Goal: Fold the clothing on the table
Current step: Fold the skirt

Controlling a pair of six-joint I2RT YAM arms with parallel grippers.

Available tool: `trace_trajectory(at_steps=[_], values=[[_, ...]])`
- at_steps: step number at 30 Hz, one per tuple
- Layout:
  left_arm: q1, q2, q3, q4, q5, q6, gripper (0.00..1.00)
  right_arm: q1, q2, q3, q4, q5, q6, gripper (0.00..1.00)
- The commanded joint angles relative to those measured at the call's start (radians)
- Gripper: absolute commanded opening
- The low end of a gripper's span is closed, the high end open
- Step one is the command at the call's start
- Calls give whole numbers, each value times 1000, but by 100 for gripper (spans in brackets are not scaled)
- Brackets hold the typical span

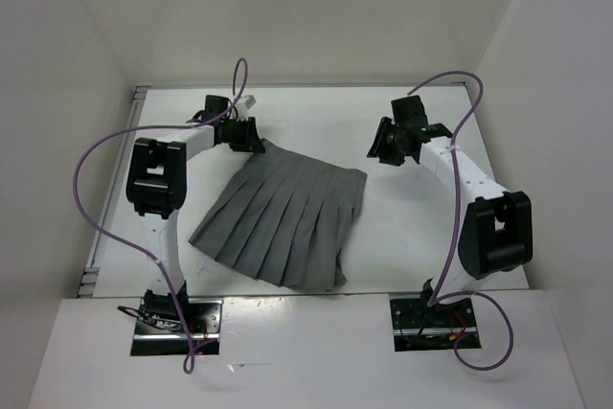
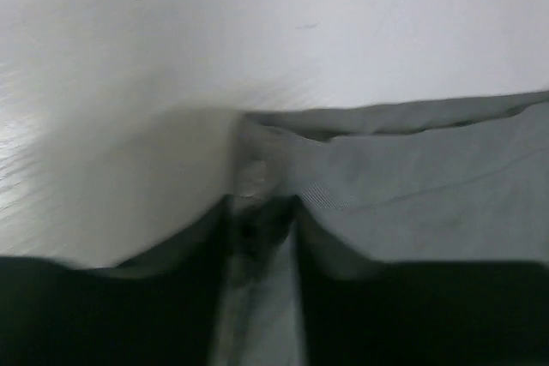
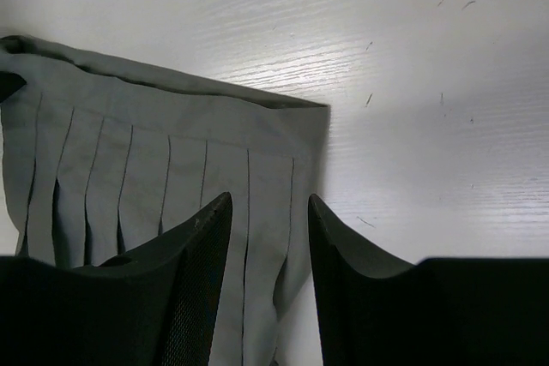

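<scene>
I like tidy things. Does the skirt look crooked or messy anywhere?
Yes. The skirt lies slanted on the table, not square to its edges. Its far left corner is bunched up between the fingers of the left gripper. No tears or spills show.

In the top view the left arm (image 1: 156, 177) stands up from its base at 7 o'clock, bends at an elbow near 9 o'clock and reaches toward 11 o'clock. There the left gripper (image 1: 247, 136) points toward 3 o'clock; the blurred wrist view shows its fingers (image 2: 111, 315) a narrow gap apart. The right arm (image 1: 493, 232) has its base at 5 o'clock, elbow at 4 o'clock and forearm toward 1 o'clock. The right gripper (image 1: 383, 146) faces 8 o'clock, jaws parted, holding nothing
</scene>
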Motion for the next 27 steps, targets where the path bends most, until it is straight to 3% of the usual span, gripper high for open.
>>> trace_trajectory(at_steps=[1,2,3,4,6,11,20,27], values=[[-15,13,58,-48,-93,58,33,0,-53,-10,-12,22,4,47],[-15,13,71,-57,-107,58,21,0,-53,-19,-12,22,4,47],[-27,13,71,-69,-136,58,2,0,-53,-19,-12,22,4,47],[-38,13,81,-69,-149,58,0,0,-53,-19,-12,22,13,47],[-38,0,81,-69,-123,58,0,0,-53,-32,-12,22,13,47],[25,-33,24,30,231,-131,0,0,-8,-79,24,-11,31,49],[34,-22,15,18,265,-183,0,0,166,-122,111,-119,73,48],[79,-11,-79,164,414,-341,0,0,238,-113,143,-119,82,46]])
